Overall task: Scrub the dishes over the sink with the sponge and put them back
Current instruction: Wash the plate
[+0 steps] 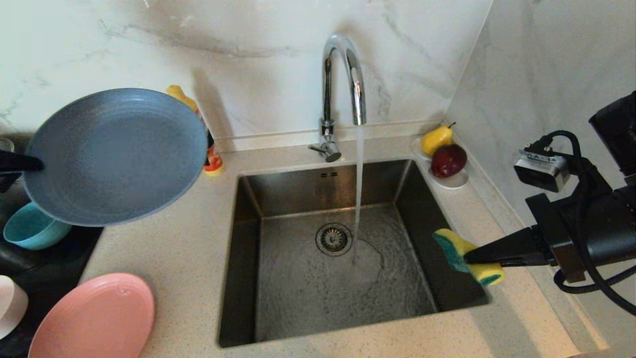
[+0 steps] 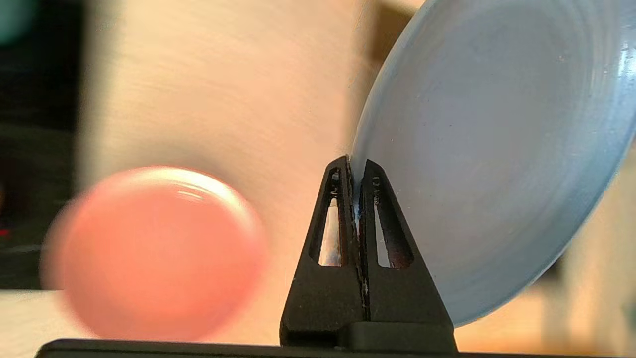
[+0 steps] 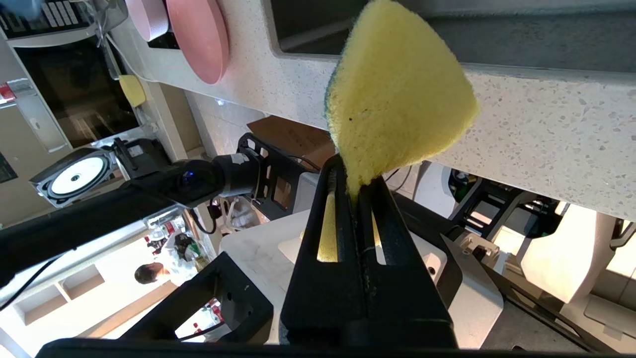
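Sink: a large square steel basin was set into the speckled counter at the centre, with a round drain strainer in its floor.
Counter: pale speckled stone ran around the basin, with a marble wall behind it.
Faucet: a tall chrome gooseneck stood at the far edge of the basin; a stream of water fell from it and spread over the basin floor just right of the strainer.
Blue plate: it was held up in the air at the far left, above the counter, tilted with its hollow face up.
Pink plate: it lay flat on the near left of the counter.
Teal bowl: it sat at the left edge, partly under the blue plate.
Pale bowl: only a part showed at the near left edge.
Left gripper: its fingers were pinched on the rim of the blue plate.
Right gripper: it reached in from the right, fingers clamped on the sponge.
Sponge: yellow with a green face, it hung over the right edge of the basin.
Fruit dish: a small white dish at the far right corner bore a yellow pear and a dark red fruit.
Bottle: a yellow-capped bottle stood at the far side, mostly hidden behind the blue plate.
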### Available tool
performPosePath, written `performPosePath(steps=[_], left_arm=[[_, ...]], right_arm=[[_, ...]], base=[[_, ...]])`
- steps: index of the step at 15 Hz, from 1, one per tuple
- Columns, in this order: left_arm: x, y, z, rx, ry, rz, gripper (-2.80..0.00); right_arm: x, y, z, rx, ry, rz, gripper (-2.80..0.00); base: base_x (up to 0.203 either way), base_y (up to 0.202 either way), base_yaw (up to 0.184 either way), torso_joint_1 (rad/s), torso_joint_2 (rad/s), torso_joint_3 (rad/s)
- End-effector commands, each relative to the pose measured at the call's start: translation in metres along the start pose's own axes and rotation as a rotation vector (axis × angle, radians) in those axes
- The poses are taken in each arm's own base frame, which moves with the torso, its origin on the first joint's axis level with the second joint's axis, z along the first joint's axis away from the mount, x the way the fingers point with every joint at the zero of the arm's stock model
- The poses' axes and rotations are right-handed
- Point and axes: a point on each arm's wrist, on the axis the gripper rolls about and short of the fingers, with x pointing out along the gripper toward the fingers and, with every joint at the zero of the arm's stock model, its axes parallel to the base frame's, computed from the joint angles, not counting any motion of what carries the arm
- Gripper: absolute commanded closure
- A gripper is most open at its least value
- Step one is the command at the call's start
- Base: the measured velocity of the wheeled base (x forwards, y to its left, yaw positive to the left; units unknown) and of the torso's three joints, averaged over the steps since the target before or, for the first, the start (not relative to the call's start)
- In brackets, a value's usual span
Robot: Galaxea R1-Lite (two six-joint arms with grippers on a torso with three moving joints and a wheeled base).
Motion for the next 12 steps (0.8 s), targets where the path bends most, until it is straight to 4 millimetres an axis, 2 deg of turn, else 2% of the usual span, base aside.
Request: performPosePath(steps=[1, 2, 6, 9, 12], left_arm=[[0.006, -0.028, -0.013, 0.079, 0.086, -0.136, 0.00], [0.016, -0.035, -0.018, 0.104, 0.131, -0.164, 0.00], [0.079, -0.059, -0.042, 0.177, 0.339, -0.180, 0.00], [0.117, -0.074, -0.056, 0.191, 0.413, -0.210, 0.00], [0.149, -0.091, -0.068, 0.221, 0.453, -0.233, 0.00]], right_arm=[[-0.003, 0.001, -0.003, 0.001, -0.001, 0.004, 0.00], [-0.004, 0.001, -0.003, 0.000, -0.003, 0.005, 0.00], [-0.015, 0.003, -0.006, -0.007, -0.040, 0.012, 0.00], [-0.026, 0.003, -0.007, -0.007, -0.081, 0.012, 0.00], [-0.046, 0.012, -0.020, -0.035, -0.134, 0.036, 0.00]], base=[[0.000, 0.000, 0.000, 0.000, 0.00, 0.000], [0.000, 0.000, 0.000, 0.000, 0.00, 0.000], [0.000, 0.000, 0.000, 0.000, 0.00, 0.000], [0.000, 0.000, 0.000, 0.000, 0.00, 0.000], [0.000, 0.000, 0.000, 0.000, 0.00, 0.000]])
